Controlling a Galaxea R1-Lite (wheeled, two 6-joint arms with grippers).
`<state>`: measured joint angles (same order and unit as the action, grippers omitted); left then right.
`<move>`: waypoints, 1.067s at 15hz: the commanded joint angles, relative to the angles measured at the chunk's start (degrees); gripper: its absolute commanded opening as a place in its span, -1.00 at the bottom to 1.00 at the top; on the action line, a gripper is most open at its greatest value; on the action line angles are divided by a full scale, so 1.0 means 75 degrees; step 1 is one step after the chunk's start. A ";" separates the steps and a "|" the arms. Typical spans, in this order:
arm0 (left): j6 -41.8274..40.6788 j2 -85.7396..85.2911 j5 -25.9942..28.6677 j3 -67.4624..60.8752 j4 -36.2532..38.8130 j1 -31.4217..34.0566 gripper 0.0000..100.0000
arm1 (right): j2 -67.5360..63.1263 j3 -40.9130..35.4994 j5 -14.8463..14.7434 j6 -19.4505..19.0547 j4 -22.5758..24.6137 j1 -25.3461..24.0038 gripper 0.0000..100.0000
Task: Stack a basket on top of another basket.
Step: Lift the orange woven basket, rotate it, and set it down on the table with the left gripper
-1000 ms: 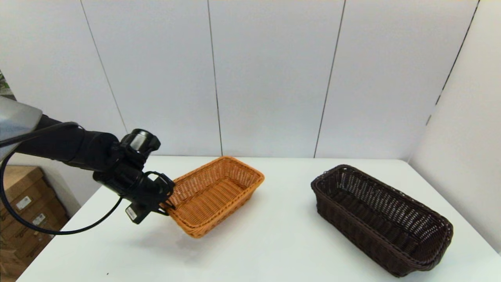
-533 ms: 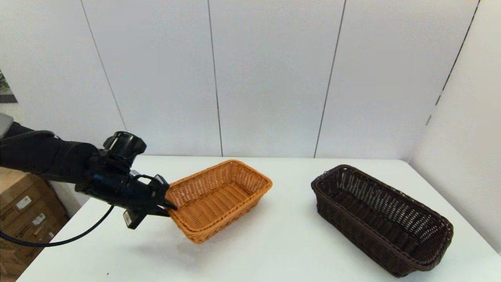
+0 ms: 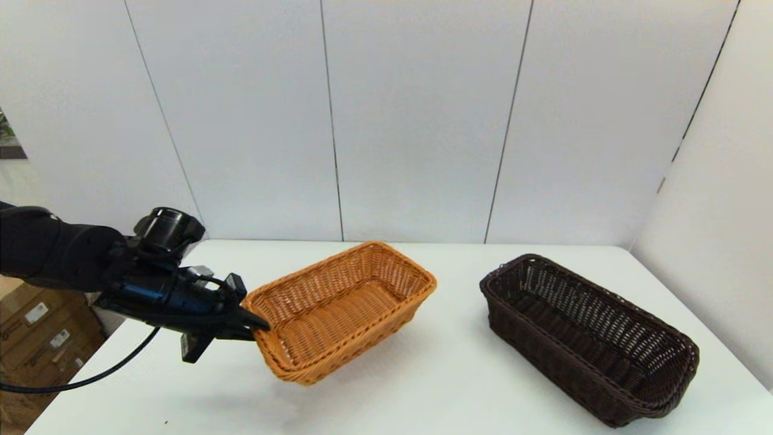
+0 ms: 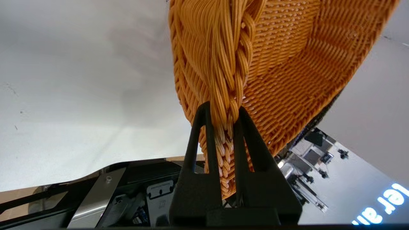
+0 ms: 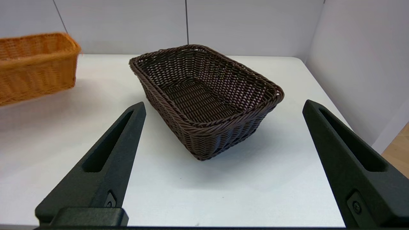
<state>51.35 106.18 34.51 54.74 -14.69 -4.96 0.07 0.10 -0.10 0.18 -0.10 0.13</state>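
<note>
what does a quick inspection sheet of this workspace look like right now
surface: white table, a few small dark specks.
job's things: tan basket lifted and tilted, held by its short-end rim; dark basket sits on the table to the right, apart, nothing in it. Not yet stacked.
clutter: nothing seen.
grippers: left gripper shut on the tan basket's braided rim; right gripper open, raised, in front of the dark basket, touching nothing.
cables: black cable loops under the left arm, off the table edge.
surroundings: white wall panels; cardboard boxes beyond the left edge.
</note>
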 commanded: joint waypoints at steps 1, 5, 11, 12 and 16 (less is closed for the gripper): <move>-0.0635 -0.0060 0.0613 -0.0044 -0.0256 0.0169 -1.00 | -0.0010 -0.0001 -0.0010 -0.0001 0.0001 0.0006 1.00; -0.2194 0.0058 0.0777 0.0014 -0.1229 0.0380 -1.00 | -0.0010 -0.0001 0.0001 -0.0001 0.0001 0.0006 1.00; -0.3682 0.0034 0.0941 0.0553 -0.2483 0.0392 -1.00 | -0.0010 -0.0013 0.0001 -0.0001 0.0001 -0.0006 1.00; -0.3858 0.0011 0.0953 0.0694 -0.2764 0.0392 -1.00 | -0.0010 -0.0001 0.0001 -0.0001 0.0001 0.0006 1.00; -0.4795 0.0233 0.0953 0.1350 -0.3596 0.0369 -1.00 | -0.0010 -0.0001 0.0001 -0.0001 0.0001 0.0006 1.00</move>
<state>18.38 106.56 41.42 62.26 -38.63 -2.11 0.07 0.07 -0.11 0.18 -0.10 0.11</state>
